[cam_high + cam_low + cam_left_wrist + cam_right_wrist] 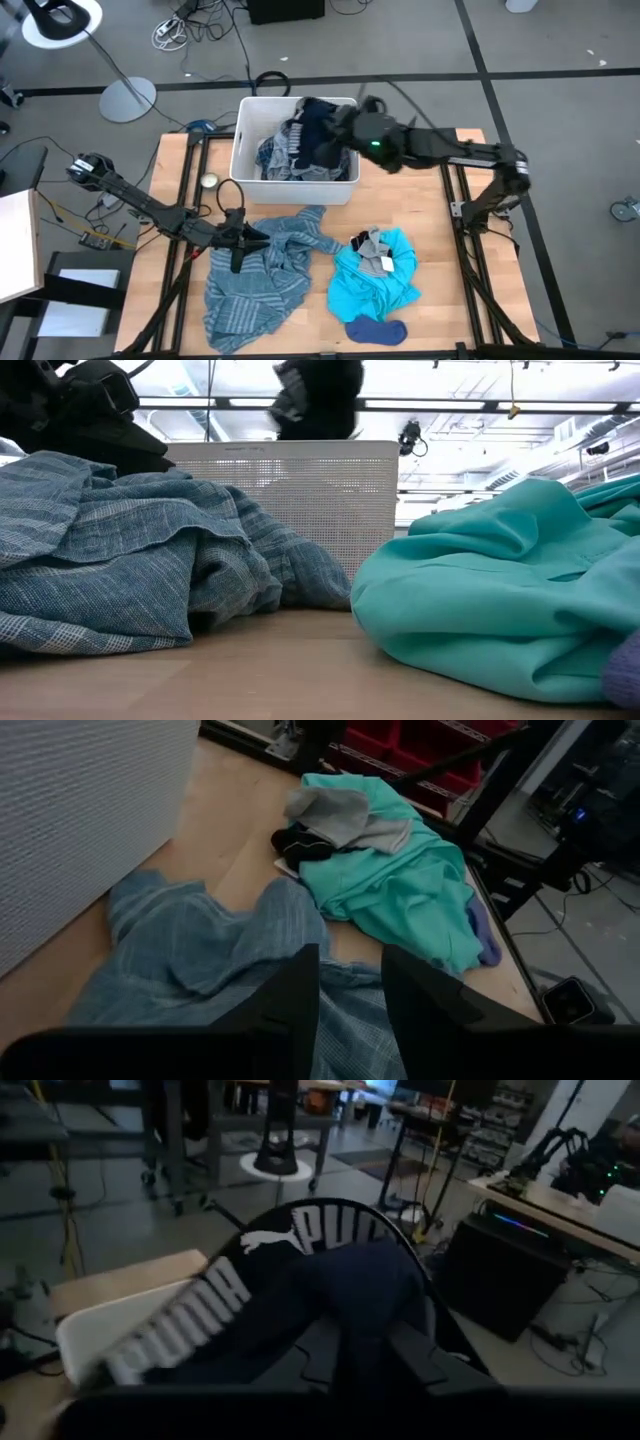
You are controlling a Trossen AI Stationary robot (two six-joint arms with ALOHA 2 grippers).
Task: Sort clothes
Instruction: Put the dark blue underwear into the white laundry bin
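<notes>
My right gripper [338,128] is above the white bin [243,150] at the table's far side, shut on a navy garment with white lettering [250,1290]. In the low view the garment [315,395] hangs over the bin [300,490]. My left gripper [240,243] is open and low at the far-left part of the grey-blue striped top [265,270]. Its fingers [290,1010] stand apart over the cloth [200,950]. The turquoise garment [375,280] lies on the table to the right, with a grey piece [372,243] on it. A dark blue sock [375,330] lies at its near side. My right gripper holds the navy garment by a bunched part [360,1290], which drapes over the fingers and hides the place of contact. The garment is lifted clear, and its lettered band [190,1320] hangs down toward the bin's rim.
The bin holds more clothes, among them blue plaid cloth [280,155]. A small round lid [209,181] lies on the table left of the bin. Bare wood shows between the striped top and the turquoise garment [300,660]. Black frame bars run along both table sides.
</notes>
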